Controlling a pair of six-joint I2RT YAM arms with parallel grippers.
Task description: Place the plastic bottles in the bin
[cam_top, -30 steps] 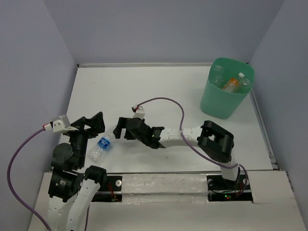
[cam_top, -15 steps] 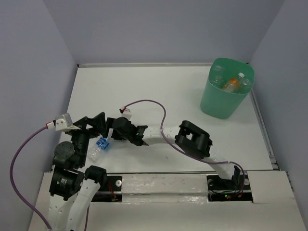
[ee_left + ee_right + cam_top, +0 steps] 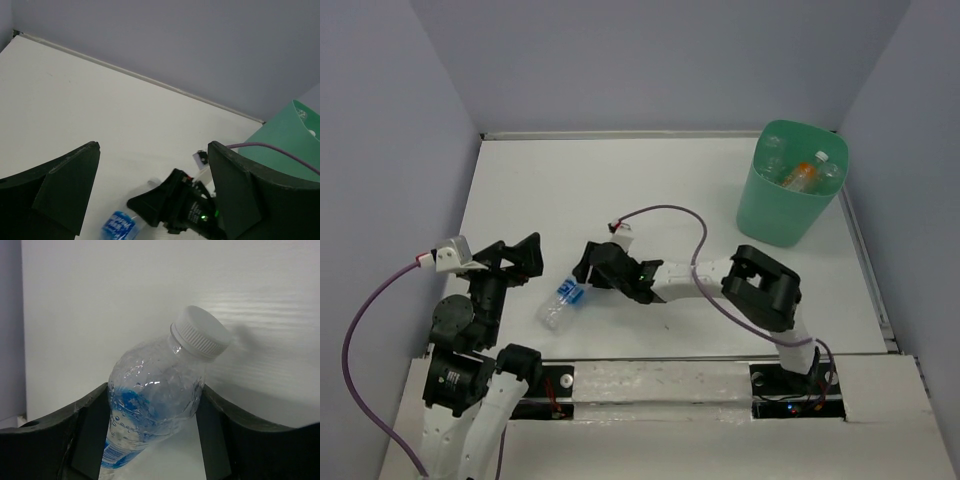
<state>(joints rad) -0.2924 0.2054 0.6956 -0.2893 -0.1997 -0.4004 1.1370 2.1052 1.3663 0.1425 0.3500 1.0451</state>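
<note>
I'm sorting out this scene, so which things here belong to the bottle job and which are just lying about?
Job: blue bottle, in the right claw; bin; bottles inside it.
Not the job: left claw, open and empty; purple cables; table.

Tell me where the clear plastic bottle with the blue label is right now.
In the top view, the clear plastic bottle with the blue label is at the near left, held by the right gripper, just right of the open left gripper.
</note>
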